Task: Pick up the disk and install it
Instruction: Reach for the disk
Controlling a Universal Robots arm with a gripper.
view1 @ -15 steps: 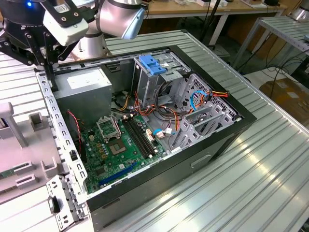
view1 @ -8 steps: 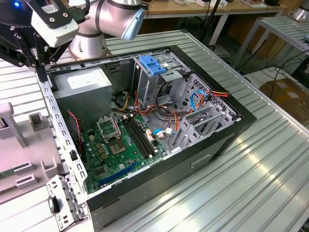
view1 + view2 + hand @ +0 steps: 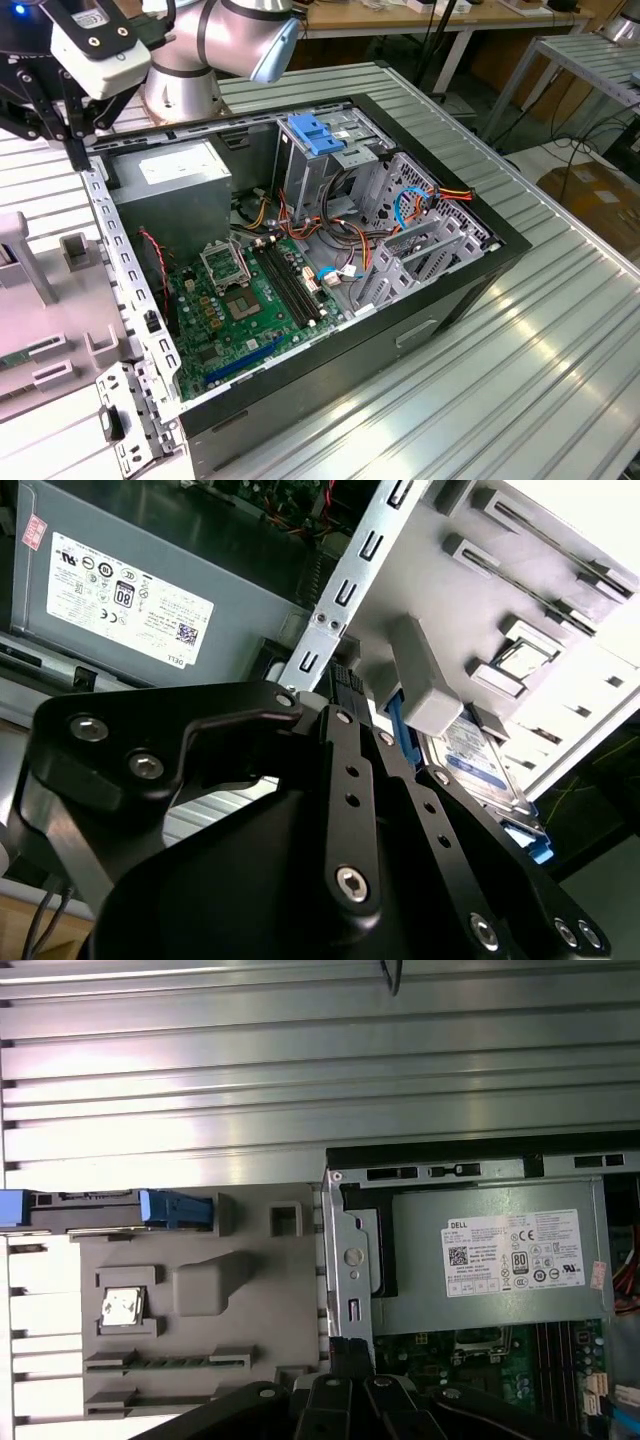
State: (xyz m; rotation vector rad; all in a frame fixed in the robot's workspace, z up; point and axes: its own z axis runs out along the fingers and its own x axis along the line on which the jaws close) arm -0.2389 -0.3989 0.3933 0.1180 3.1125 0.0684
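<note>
- The disk (image 3: 478, 765) sat in the grey parts holder (image 3: 200, 1290), outside the computer case (image 3: 450, 300) and off to one side of the pincer (image 3: 350, 1355). It was near the pincer but clearly apart from it.
- By my reckoning none of the job was done: the disk had not been lifted, and both the pick-up and the fitting were left.
- In the second wrist view the disk showed a flat silver face with a white-and-blue label. A pale block of the holder hid part of it.
- Blue side rails (image 3: 394, 728) ran along its edges, and in the first wrist view it showed as a thin edge-on strip with blue at each end.
- The pincer looked drawn narrow, its tips together as far as I could make out, and it gripped nothing.
- It hung just over the chassis rail (image 3: 350, 1260) at the case's edge, between the holder on one side and the power supply (image 3: 500, 1260) on the other.
- Further from the pincer, deeper in the open case, stood the drive cage (image 3: 320, 165) with its blue latch (image 3: 315, 135). I could not tell whether its bay was free.
- The motherboard (image 3: 240, 300) lay on the case floor beyond the power supply, with loose cables beside it.
- The case and the holder rested on a ribbed metal table (image 3: 520, 380).
</note>
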